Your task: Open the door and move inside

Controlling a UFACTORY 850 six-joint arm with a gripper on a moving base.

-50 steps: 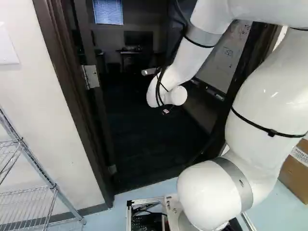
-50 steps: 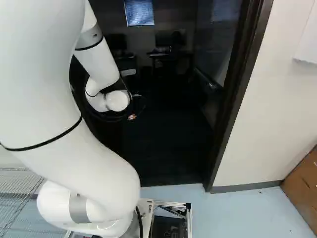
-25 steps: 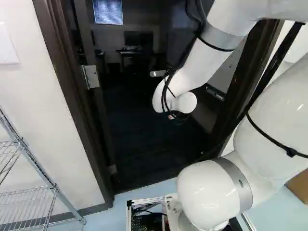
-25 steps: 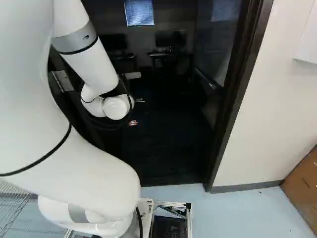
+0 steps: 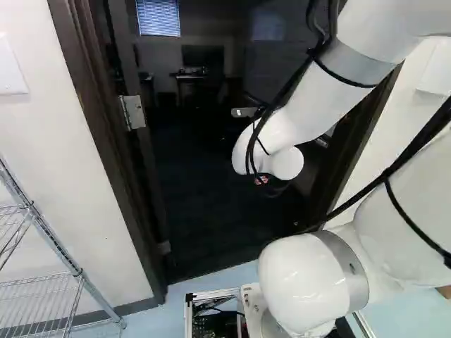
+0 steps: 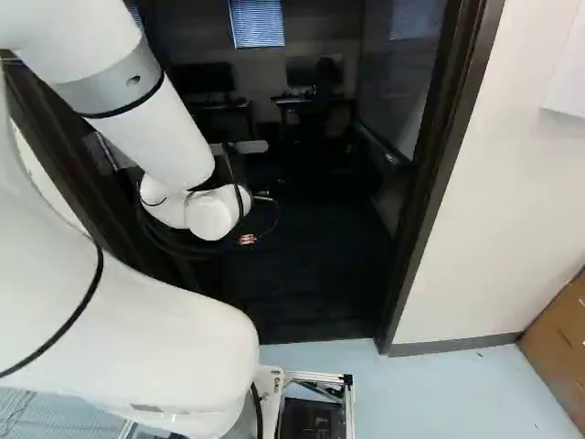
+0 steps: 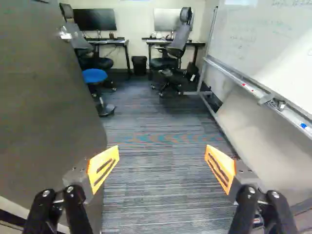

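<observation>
At the doorway [image 6: 445, 165] | door [image 7: 44, 97] open, pointing inward | long axis upright

An office is indicated by the whiteboard [image 7: 273, 46], with markers [image 7: 304, 126] kept along its tray. Beyond its far end, monitors [image 7: 95, 20] are carried by desks [image 7: 118, 42] and swivel chairs [image 7: 180, 41] are placed; beside it, striped carpet [image 7: 161, 170] is laid.

White arm [image 5: 303, 105] | grey bands [image 5: 356, 63] | black cables [image 5: 405, 160] | orange-padded fingers [image 7: 100, 163] | apparently red connector [image 6: 247, 239]
</observation>
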